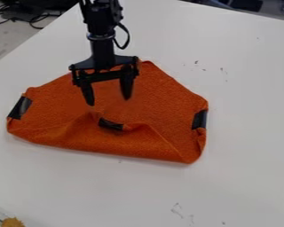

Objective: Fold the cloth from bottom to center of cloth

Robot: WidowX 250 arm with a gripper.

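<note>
The gripper hangs over the upper middle of the orange cloth, its two fingers apart with nothing between them. Black tape marks the cloth's left corner and right corner. A third taped corner lies folded in near the cloth's middle, just below the fingertips. The cloth's lower edge is a long fold, with raised wrinkles running from the taped corner. Part of the cloth's top is hidden behind the gripper.
The white table surrounds the cloth, with small dark marks at the upper right and lower right. A yellowish object is at the bottom left corner. Black cables lie beyond the table at the upper left.
</note>
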